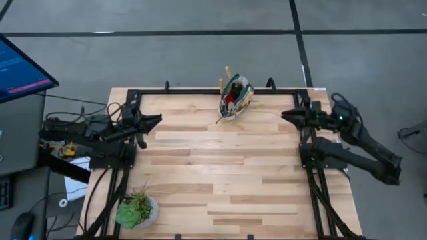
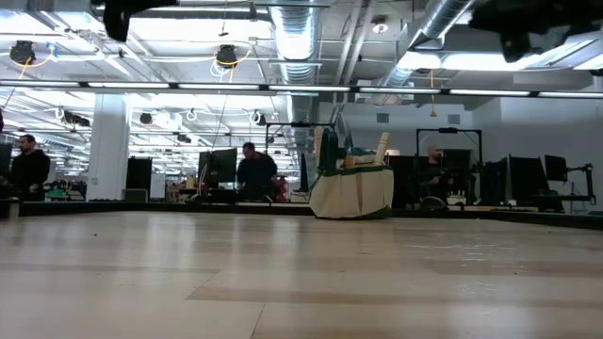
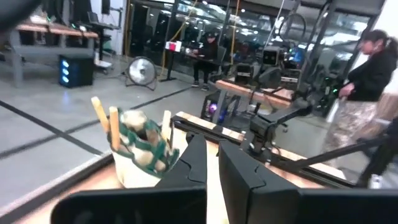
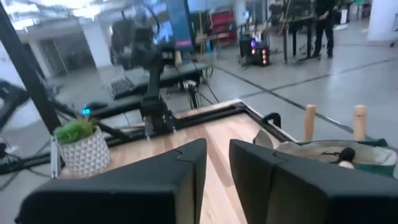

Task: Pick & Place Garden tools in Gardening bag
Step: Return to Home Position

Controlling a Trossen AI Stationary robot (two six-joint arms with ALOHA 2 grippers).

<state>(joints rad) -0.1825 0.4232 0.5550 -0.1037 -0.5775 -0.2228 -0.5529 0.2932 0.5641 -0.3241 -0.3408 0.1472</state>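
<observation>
The gardening bag [image 1: 235, 100], cream with dark green trim, stands on its base at the middle of the table's far edge. It also shows in the low view [image 2: 353, 188], the left wrist view [image 3: 146, 155] and the right wrist view [image 4: 336, 155]. Wooden tool handles [image 1: 227, 72] stick up out of it, and a red item [image 1: 230, 97] lies inside. My left gripper [image 1: 159, 120] is shut and hangs above the table's left side, pointing at the bag. My right gripper [image 1: 283, 115] is slightly open and hangs above the right side.
A potted green plant [image 1: 137, 210] stands at the table's near left corner. A black frame [image 1: 200, 92] runs along the table's edges. A monitor [image 1: 20, 67] stands off the table to the left. People show in the room beyond the table.
</observation>
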